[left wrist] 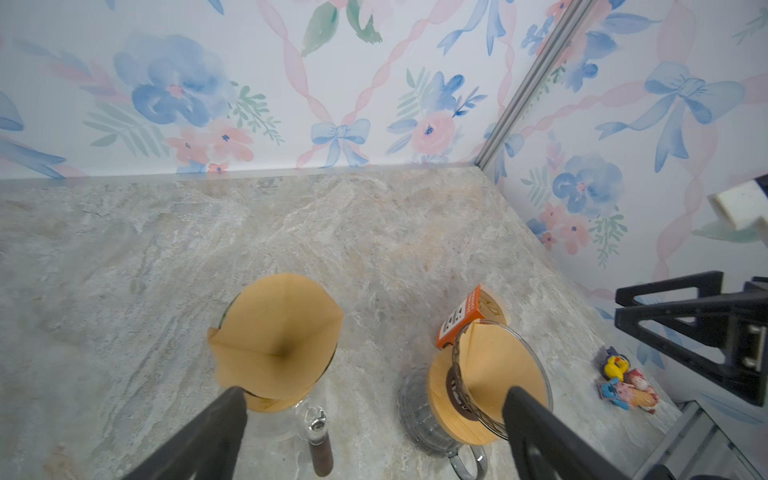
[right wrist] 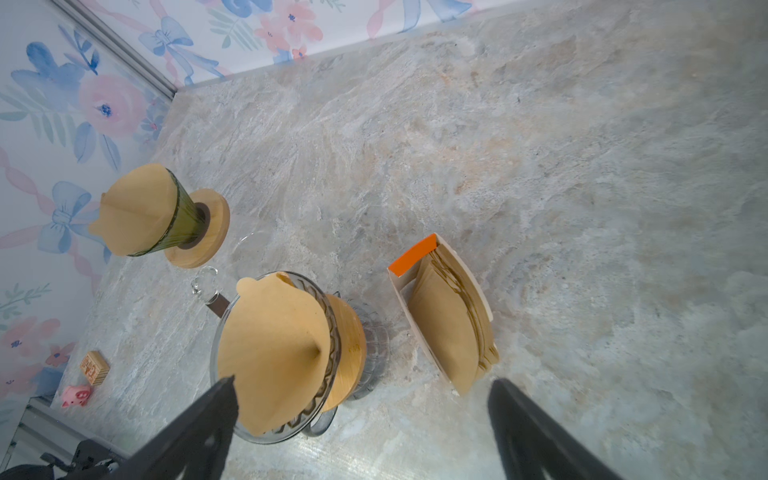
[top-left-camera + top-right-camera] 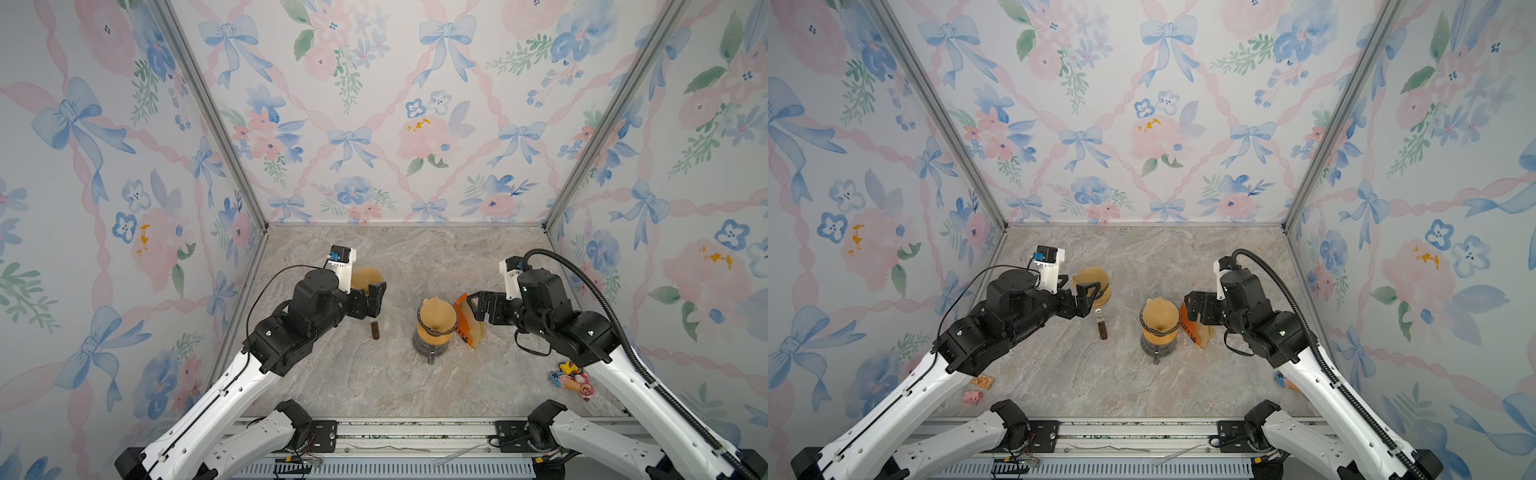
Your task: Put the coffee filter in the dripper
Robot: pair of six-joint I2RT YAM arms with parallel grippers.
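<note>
Left claw (image 1: pixel 374 395) spread wide, nothing in it. Right claw (image 2: pixel 362 383) likewise released and empty. One paper filter (image 1: pixel 274 332) sits opened, point down, mouth up, in the green dripper (image 2: pixel 183 216) just past the left claw's tips, toward the back wall. A second filter (image 2: pixel 270 349) is seated the same way in the glass dripper (image 2: pixel 328 320) on the mug (image 1: pixel 419 411) at centre, just beside the right claw, with the filter box (image 2: pixel 444 316) alongside. Judged: both cones filled, each arm nearer its own; withdrawal should run straight back.

Blurred, unreadable print on orange box (image 1: pixel 458 319), right of centre; unreadable letters on wooden block (image 2: pixel 94 368), near left.
</note>
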